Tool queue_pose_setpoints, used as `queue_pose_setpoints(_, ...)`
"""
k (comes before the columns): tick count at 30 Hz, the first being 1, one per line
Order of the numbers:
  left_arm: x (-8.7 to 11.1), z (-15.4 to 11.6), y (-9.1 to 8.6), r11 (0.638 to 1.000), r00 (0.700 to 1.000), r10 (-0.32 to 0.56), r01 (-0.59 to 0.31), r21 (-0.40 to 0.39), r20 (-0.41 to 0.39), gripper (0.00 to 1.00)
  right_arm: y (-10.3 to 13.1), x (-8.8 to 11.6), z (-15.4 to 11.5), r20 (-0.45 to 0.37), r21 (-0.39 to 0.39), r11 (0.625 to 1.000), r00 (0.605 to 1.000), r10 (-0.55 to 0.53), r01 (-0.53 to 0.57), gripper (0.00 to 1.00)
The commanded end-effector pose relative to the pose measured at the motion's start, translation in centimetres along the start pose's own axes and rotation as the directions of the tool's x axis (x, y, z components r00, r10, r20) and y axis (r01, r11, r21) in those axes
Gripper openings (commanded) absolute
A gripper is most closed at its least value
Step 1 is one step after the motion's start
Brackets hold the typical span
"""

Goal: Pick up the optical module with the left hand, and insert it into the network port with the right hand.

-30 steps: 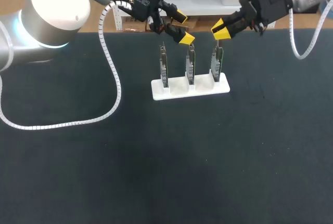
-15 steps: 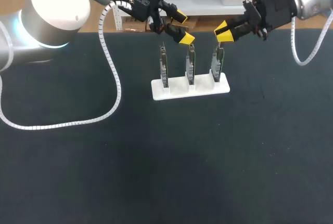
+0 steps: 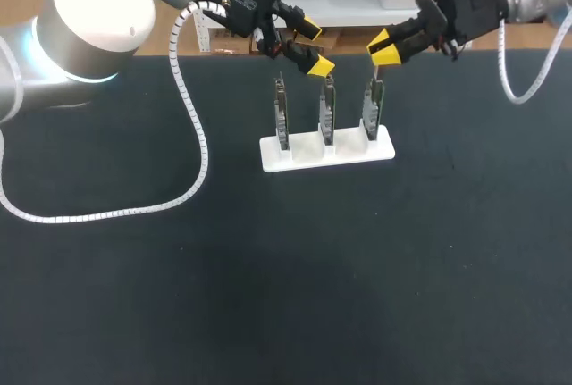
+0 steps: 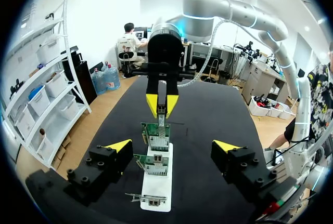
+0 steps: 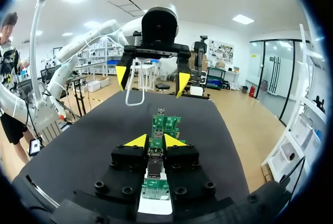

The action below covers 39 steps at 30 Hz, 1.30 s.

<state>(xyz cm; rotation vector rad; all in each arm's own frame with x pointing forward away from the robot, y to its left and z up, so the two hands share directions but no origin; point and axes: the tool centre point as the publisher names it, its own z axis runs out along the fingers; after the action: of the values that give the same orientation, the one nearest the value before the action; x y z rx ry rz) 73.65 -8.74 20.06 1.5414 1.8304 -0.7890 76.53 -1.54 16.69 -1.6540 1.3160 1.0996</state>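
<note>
A white rack (image 3: 326,151) holds three upright green network cards: left (image 3: 281,117), middle (image 3: 328,112) and right (image 3: 373,108). My right gripper (image 3: 384,48) hangs just above the right card, shut on a small silvery optical module (image 5: 154,168) that shows between its fingers in the right wrist view. The left wrist view shows the same module (image 4: 162,112) pointing down at the farthest card (image 4: 157,135). My left gripper (image 3: 315,46) stands open and empty above and behind the middle card, facing the right gripper (image 4: 162,104) across the rack.
The rack sits at the back middle of the black table (image 3: 268,278). The left arm's white coiled cable (image 3: 192,126) loops down over the table's left part. The right arm's cable (image 3: 514,81) hangs at the far right.
The right gripper has shifted a little over the right card, ending at about the same height, with the module still in it. The left arm has not moved.
</note>
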Motion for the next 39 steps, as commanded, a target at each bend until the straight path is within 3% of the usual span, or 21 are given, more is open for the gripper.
queue_pose_setpoints(1, -0.1, 0.0, 0.0, 1.000, 1.000, -0.001, 0.001, 0.000, -0.005, 1.00, -0.1, 0.3, 0.1, 0.006, -0.001, 1.000, 1.000, 0.001, -0.001, 0.00)
queue_pose_setpoints(23, -0.1, 0.0, 0.0, 1.000, 1.000, -0.001, 0.001, 0.000, -0.005, 1.00, -0.2, 1.0, 0.5, 0.024, -0.007, 1.000, 1.000, 0.018, -0.018, 0.00)
queue_pose_setpoints(25, -0.1, 0.0, 0.0, 1.000, 1.000, -0.001, 0.001, 0.000, -0.005, 1.00, -0.2, 0.9, 0.4, 0.021, -0.009, 1.000, 1.000, 0.015, -0.015, 0.44)
queue_pose_setpoints(26, -0.1, 0.0, 0.0, 1.000, 1.000, -0.001, 0.001, 0.000, -0.005, 1.00, -0.2, 0.8, 0.4, 0.021, -0.009, 1.000, 1.000, 0.015, -0.015, 0.87)
queue_pose_setpoints(27, -0.1, 0.0, 0.0, 1.000, 1.000, -0.001, 0.001, 0.000, -0.005, 1.00, -0.3, 0.8, 0.4, 0.022, -0.011, 1.000, 1.000, 0.019, -0.019, 1.00)
queue_pose_setpoints(39, -0.1, 0.0, 0.0, 1.000, 1.000, -0.001, 0.001, 0.000, -0.005, 1.00, -1.1, -1.2, -0.9, -0.004, -0.019, 1.000, 1.000, -0.008, 0.007, 1.00)
